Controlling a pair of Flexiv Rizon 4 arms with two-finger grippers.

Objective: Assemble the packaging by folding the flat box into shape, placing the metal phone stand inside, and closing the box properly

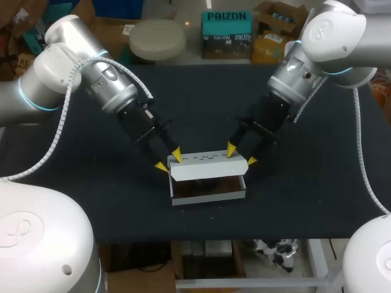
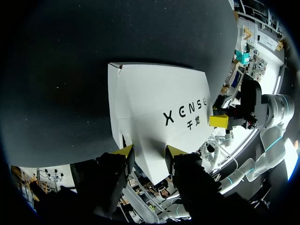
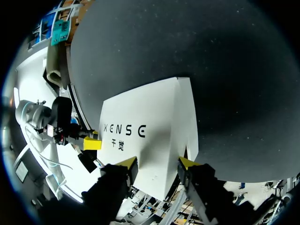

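A white box (image 1: 209, 194) stands in the middle of the black table, its lid (image 1: 208, 163) tilted up over the dark inside. I cannot make out the phone stand in there. My left gripper (image 1: 168, 160) holds the lid's left end between its yellow tips, and my right gripper (image 1: 241, 155) holds the right end. In the left wrist view the printed lid (image 2: 159, 103) fills the gap of the left gripper (image 2: 149, 152), with the right gripper's yellow tip (image 2: 218, 121) at the lid's far end. The right wrist view mirrors this: the lid (image 3: 150, 126) sits in the right gripper (image 3: 158, 164).
The black table cloth (image 1: 305, 201) lies bare all around the box. Both arms slant in from the back corners and meet over the box.
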